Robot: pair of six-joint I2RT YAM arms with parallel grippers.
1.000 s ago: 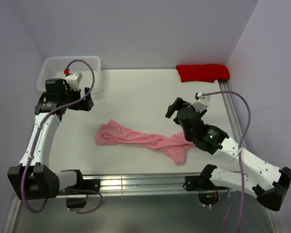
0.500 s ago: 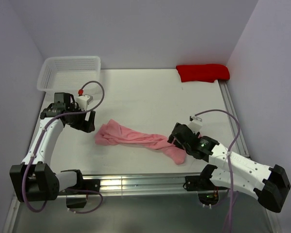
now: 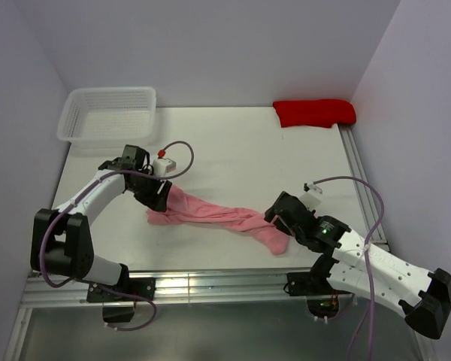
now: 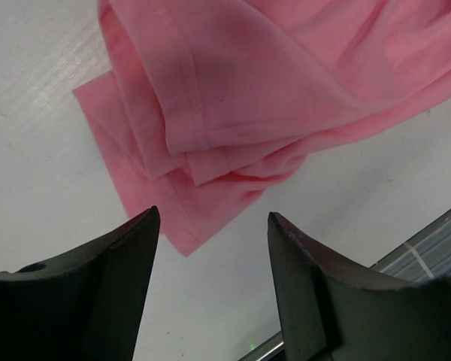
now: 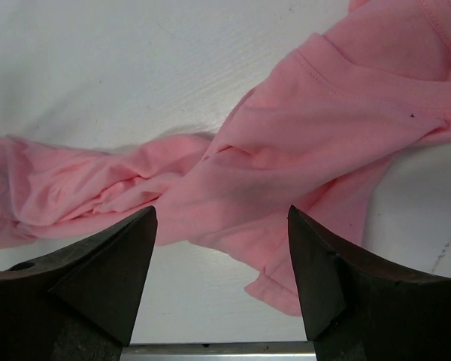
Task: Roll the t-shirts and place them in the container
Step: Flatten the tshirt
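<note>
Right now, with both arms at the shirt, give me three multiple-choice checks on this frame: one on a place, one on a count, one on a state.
1. Where on the table does the red cloth lie?
A. near left edge
B. far right corner
C. centre

2. How many pieces of cloth are in view?
A. two
B. four
C. five

3. How is the right gripper?
A. shut on the red cloth
B. shut on nothing
C. open above the pink t-shirt

Answers:
1 B: the top view shows it at the far right corner.
2 A: there is only the red cloth and one pink t-shirt.
3 C: its wrist view shows the fingers apart with pink fabric beneath them and none pinched.
</note>
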